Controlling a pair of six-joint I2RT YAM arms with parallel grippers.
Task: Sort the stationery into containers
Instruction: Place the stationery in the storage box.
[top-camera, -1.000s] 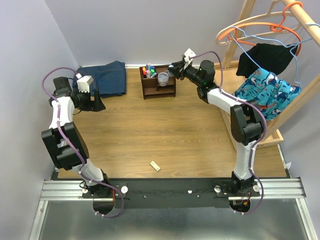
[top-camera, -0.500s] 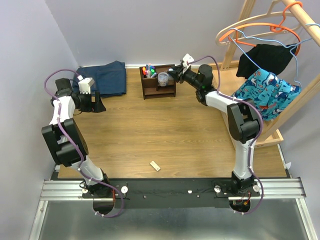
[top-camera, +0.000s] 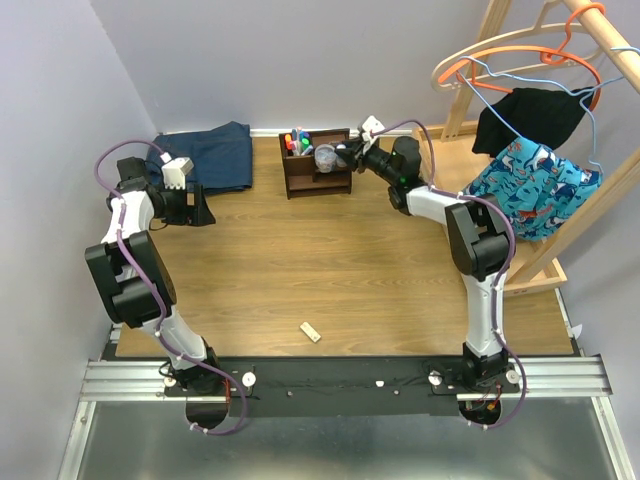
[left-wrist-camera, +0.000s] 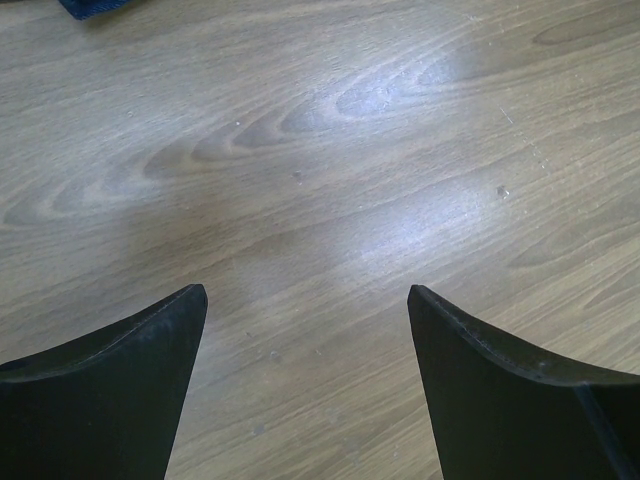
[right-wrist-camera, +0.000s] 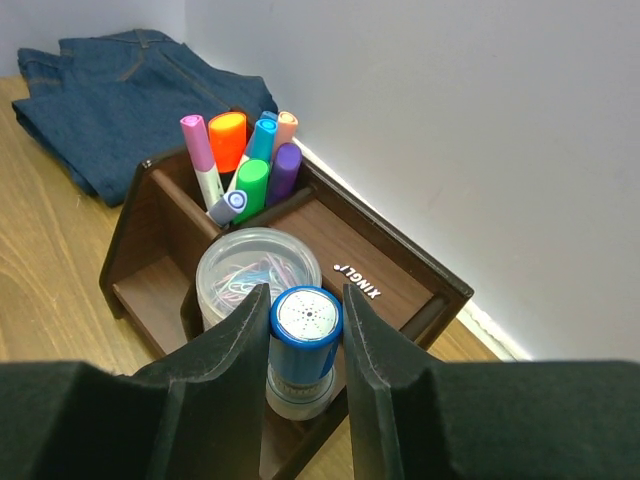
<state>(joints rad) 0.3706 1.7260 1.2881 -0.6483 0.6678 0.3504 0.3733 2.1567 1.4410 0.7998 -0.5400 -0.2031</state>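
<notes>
The dark brown organiser (top-camera: 342, 187) stands at the back by the wall. Its tall section holds several markers and highlighters (right-wrist-camera: 240, 160) with coloured caps. A clear round tub (right-wrist-camera: 245, 275) of paper clips sits in a lower shelf. My right gripper (right-wrist-camera: 306, 292) is shut on the short blue-grey cylinder (right-wrist-camera: 306, 345), held upright just beside the tub, over the organiser's front right compartment (right-wrist-camera: 400, 295). In the top view the right gripper (top-camera: 346, 152) is at the organiser's right end. A small beige block (top-camera: 311, 332) lies near the front. My left gripper (left-wrist-camera: 307, 292) hangs open over bare wood at the far left (top-camera: 198, 208).
Folded blue jeans (top-camera: 212, 155) lie at the back left, beside the left gripper. A wooden rack (top-camera: 545, 265) with hangers and a patterned blue garment (top-camera: 530, 180) stands on the right. The wall runs right behind the organiser. A metal rail (top-camera: 340, 380) borders the near edge.
My right gripper has lowered the blue-grey cylinder at the organiser's right end. The left arm has barely moved.
</notes>
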